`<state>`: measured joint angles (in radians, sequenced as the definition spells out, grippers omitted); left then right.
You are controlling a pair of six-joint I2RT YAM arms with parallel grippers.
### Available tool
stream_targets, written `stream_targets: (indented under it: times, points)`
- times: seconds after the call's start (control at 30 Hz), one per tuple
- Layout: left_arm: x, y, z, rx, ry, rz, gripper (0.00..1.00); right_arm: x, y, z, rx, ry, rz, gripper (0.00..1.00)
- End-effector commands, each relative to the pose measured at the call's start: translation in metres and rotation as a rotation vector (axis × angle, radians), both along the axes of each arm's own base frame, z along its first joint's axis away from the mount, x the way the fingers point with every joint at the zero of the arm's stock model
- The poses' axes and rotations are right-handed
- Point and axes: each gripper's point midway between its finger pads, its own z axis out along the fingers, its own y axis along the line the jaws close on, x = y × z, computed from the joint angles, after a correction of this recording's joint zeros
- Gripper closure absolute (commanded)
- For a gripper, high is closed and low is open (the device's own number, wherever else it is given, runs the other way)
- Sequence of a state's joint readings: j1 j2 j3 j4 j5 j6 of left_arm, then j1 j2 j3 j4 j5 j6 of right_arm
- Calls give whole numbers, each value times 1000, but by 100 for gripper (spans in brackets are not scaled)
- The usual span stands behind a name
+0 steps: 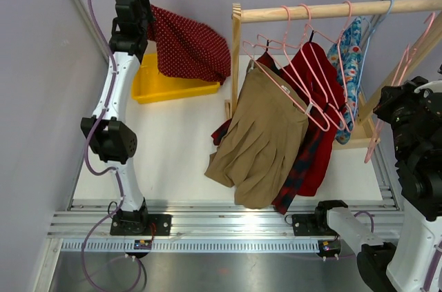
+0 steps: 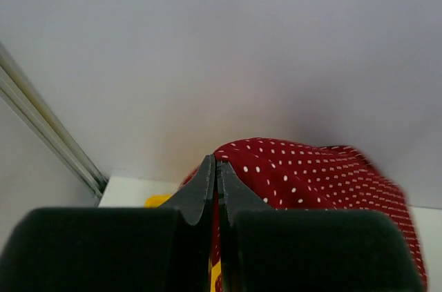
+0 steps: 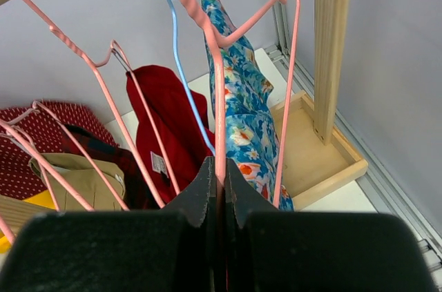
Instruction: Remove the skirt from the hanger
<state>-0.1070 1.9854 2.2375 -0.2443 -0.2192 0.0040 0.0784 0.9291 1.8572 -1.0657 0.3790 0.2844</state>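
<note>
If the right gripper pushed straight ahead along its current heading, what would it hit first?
Probably the blue floral garment, hanging just beyond the pink hanger that the right gripper is shut on; depth is hard to judge.

Soft, even light fills every view. Glare whitens the metal rail (image 1: 252, 221). The left claw (image 2: 216, 170) and right claw (image 3: 221, 170) look dark and blurred up close.

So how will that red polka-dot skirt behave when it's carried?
Probably floppy: the polka-dot skirt drapes in folds from the shut left gripper. Likely light, since one pinched edge carries it all. It may swing and brush the yellow bin.
</note>
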Motion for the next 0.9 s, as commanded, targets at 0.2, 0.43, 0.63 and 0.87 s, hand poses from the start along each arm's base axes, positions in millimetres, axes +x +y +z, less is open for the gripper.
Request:
stream_targets:
  times: [0.2, 0.43, 0.63, 0.87]
  points:
    - [5, 55, -155, -135, 232, 288, 76, -1, -7, 15, -21, -61, -33, 100]
    - [5, 42, -248, -174, 530, 269, 13, 2, 2, 18, 10, -74, 9, 100]
    - [-50, 58, -295, -224, 662, 401, 21, -2, 4, 25, 24, -100, 15, 100]
    - [-110, 65, -359, -370, 862, 470, 28, -6, 13, 27, 71, -128, 63, 100]
